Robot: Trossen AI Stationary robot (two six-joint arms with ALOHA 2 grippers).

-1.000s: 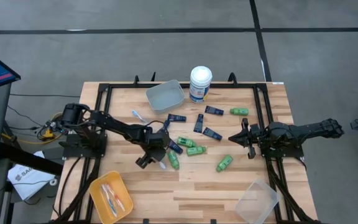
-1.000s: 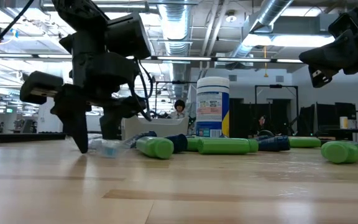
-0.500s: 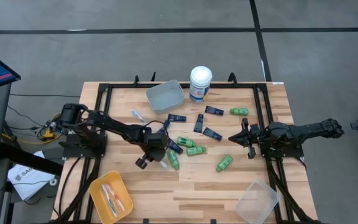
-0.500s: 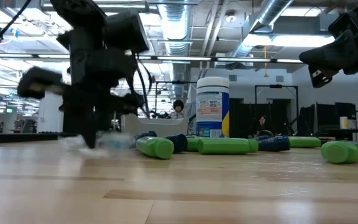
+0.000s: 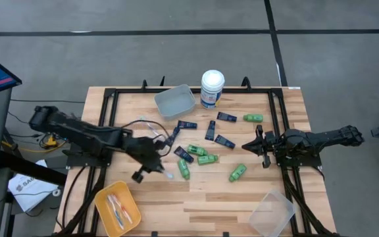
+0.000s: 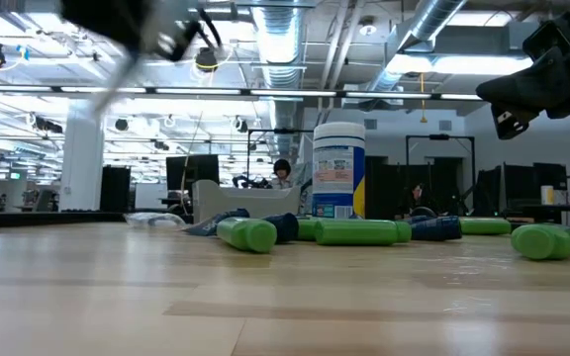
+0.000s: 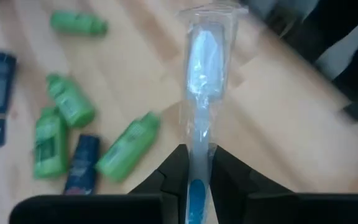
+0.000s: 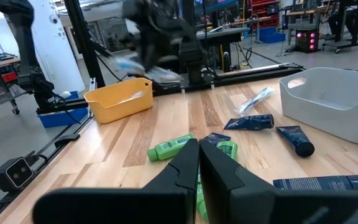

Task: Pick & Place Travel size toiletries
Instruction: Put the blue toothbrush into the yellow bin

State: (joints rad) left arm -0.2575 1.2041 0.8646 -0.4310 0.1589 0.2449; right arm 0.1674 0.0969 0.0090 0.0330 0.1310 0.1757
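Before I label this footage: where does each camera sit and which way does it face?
High: overhead, straight down; both arms, left gripper gripping a toothbrush.
Low: tabletop height, facing the room; canister, right gripper overhead.
Left wrist: down past its own fingers, same toothbrush.
Right wrist: across the table to the yellow bin; the high view shares it.

Light wooden table (image 5: pixel 202 197), green bottles (image 5: pixel 206 159) and navy tubes (image 5: pixel 210 130) mid-table, yellow bin (image 5: pixel 104 197) at 7 o'clock, canister (image 5: pixel 212 89) at 12

We see the left arm (image 6: pixel 137 25) only as a blur, cut off by the low view's top. Its fingers (image 7: pixel 173 168) hide the toothbrush (image 7: pixel 199 93) handle.
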